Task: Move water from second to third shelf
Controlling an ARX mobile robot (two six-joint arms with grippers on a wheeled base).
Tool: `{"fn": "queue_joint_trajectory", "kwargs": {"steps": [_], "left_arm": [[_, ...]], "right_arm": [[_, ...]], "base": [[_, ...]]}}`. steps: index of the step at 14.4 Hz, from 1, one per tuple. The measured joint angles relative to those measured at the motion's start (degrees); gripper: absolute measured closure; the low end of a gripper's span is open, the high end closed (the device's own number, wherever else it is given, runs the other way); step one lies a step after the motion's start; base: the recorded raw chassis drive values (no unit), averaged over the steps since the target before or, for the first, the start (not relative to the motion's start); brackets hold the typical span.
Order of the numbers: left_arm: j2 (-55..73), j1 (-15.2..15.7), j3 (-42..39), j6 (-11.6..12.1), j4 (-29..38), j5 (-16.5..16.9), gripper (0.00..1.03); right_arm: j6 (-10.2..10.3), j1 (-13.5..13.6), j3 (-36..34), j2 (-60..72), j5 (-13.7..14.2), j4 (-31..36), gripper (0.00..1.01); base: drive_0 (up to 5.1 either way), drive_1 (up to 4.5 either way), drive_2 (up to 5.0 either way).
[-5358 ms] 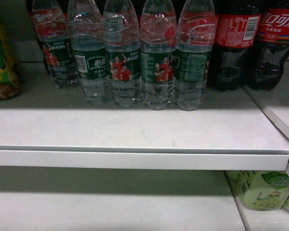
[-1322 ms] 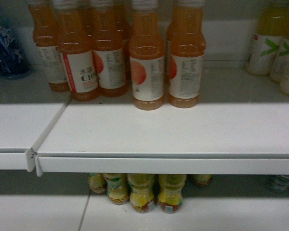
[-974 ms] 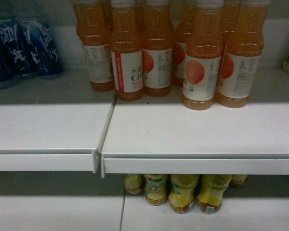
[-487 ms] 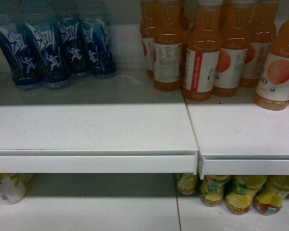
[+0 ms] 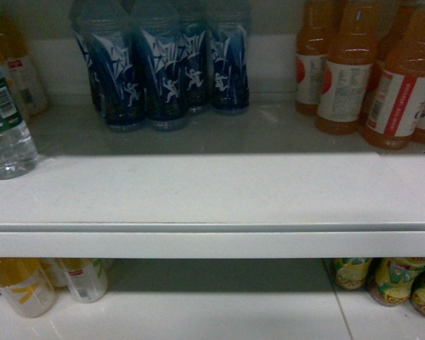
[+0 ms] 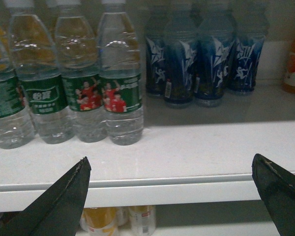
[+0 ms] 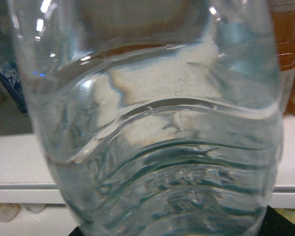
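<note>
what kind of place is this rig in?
Most likely a shop drinks aisle or a mock-up of one: white shelves stocked in same-brand rows, with blue bottles, orange drinks and water bottles grouped by kind, and more drinks on the shelf below.

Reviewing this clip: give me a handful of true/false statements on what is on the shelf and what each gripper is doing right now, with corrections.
1. The left gripper is open, with nothing between its dark fingers. True.
2. A clear ribbed plastic water bottle fills the right wrist view, right up against the camera. True.
3. The dark blue bottles with white figures lie tipped over on the white shelf. False: they stand upright in a group at the back.
4. The orange-drink bottles stand to the left of the blue ones in the head view. False: they stand to the right.
5. Green-labelled water bottles stand left of the blue bottles in the left wrist view. True.
</note>
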Motion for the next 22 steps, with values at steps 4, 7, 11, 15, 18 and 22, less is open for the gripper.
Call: {"fn": "queue_joint_trajectory", "kwargs": {"steps": [4,7,11,15,18,22], "left_arm": [[0.0,0.0,0.0,0.0,-0.02,-0.02,0.05],[0.0,0.0,0.0,0.0,-0.02,-0.02,0.05],[0.0,0.0,0.0,0.0,-0.02,-0.07,0.05],[0.0,0.0,0.0,0.0,0.0,-0.04,0.05],[0.0,0.0,0.0,0.0,-0.15,-0.04,0.05],[0.0,0.0,0.0,0.0,-0.11,-0.04,0.05]], "right_arm": [[0.0,-0.02,0.0,0.0,0.11,0.22,0.6],[0.0,0.04,0.0,-0.11,-0.02,0.33,0.6],[0.02,0.0,0.0,-0.15,-0.04,0.11,0.6],[0.02,0.04,0.0,-0.15,-0.07,0.17,0.6],[0.02,0.07,0.0,-0.13,-0.11,0.37,0.6],[0.02,0.04,0.0,-0.15,-0.09,0.17,0.6]], "base": [[-5.0,2.43,2.4],[-5.0,2.41,2.4],[-5.0,2.45,2.4],[-5.0,2.36,2.4],[-5.0,2.37,2.4],[-5.0,2.37,2.4]]}}
